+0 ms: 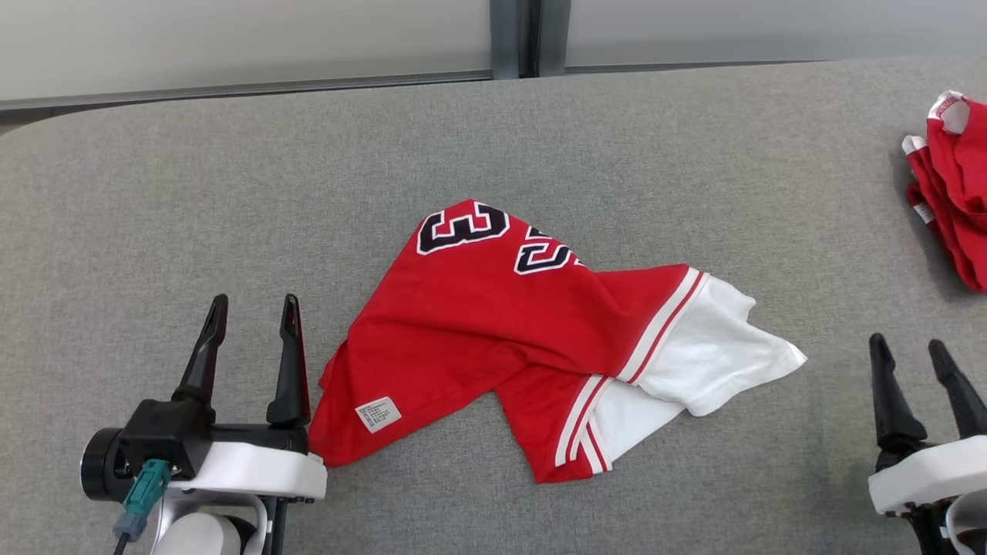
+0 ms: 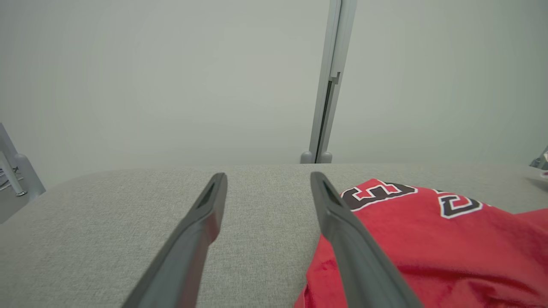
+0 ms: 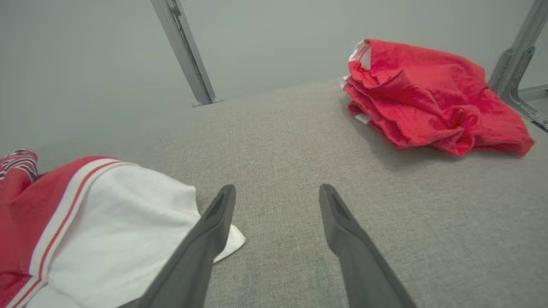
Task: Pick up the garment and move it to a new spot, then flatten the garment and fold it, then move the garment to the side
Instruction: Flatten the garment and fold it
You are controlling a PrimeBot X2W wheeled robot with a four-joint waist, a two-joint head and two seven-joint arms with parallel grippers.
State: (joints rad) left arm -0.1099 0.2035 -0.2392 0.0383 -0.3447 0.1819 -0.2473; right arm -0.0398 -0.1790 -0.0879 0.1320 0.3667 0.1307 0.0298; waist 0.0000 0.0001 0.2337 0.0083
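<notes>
Red and white, the jersey [image 1: 493,331] lies crumpled near the middle of the grey fabric-covered table [image 1: 231,169]. Its back is up, showing a black, white-edged "3" and a second numeral partly folded under. Both white sleeves, each with red-and-white striped trim, point toward the robot's right, and one small white care label sits near the lower left hem.

The left gripper [image 1: 256,299] stands with its fingers spread wide and nothing between them. Its inner finger is just beside the jersey's left edge; whether it touches the cloth cannot be told. The right gripper [image 1: 905,340] is also spread wide and empty, hovering over bare table near the tip of the upper white sleeve but apart from it in the head view.

Counted: two grippers with two dark fingers each, one jersey, and one stack of folded red-and-white garments at the table's far right edge, well apart from the jersey.
</notes>
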